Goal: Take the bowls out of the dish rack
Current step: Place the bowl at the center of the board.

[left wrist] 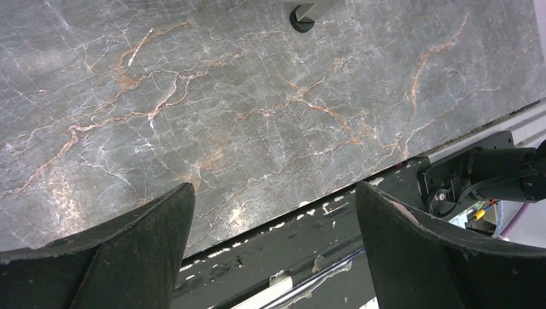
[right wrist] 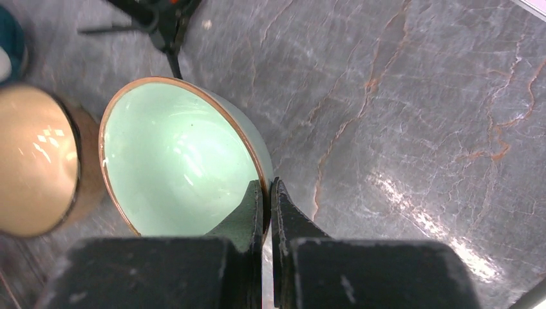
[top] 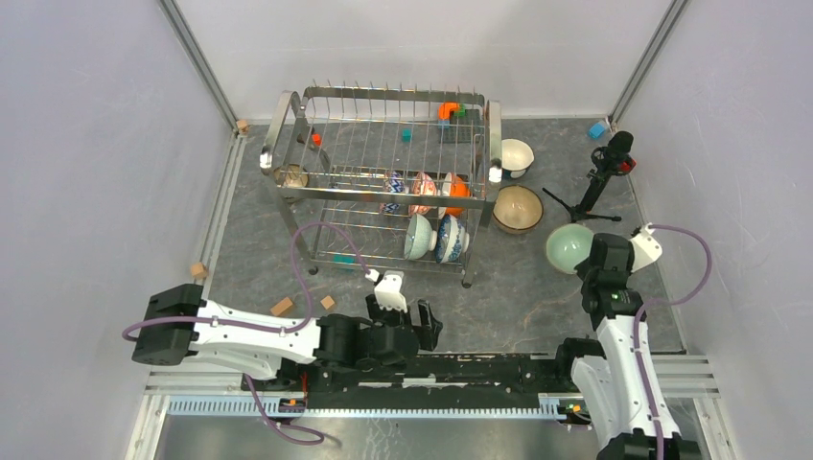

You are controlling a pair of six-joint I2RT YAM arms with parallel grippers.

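Note:
The chrome dish rack point(top: 383, 182) stands mid-table and holds several bowls on edge: blue-patterned point(top: 393, 192), pink point(top: 422, 192) and orange point(top: 453, 192) above, teal-and-white point(top: 418, 236) and blue-patterned point(top: 450, 238) below. A white bowl point(top: 516, 156) and a tan bowl point(top: 518, 208) sit on the table to its right. My right gripper point(top: 599, 259) is shut on the rim of the pale green bowl point(right wrist: 174, 161), one finger inside and one outside; the gripper also shows in the right wrist view point(right wrist: 267, 193). My left gripper point(left wrist: 273, 212) is open and empty over the table's near edge.
A small black tripod point(top: 599, 177) stands just behind the pale green bowl. Wooden blocks point(top: 281, 307) lie front left, and a blue block point(top: 596, 128) lies at the back right. A rack foot point(left wrist: 299, 16) is ahead of the left gripper. Walls enclose three sides.

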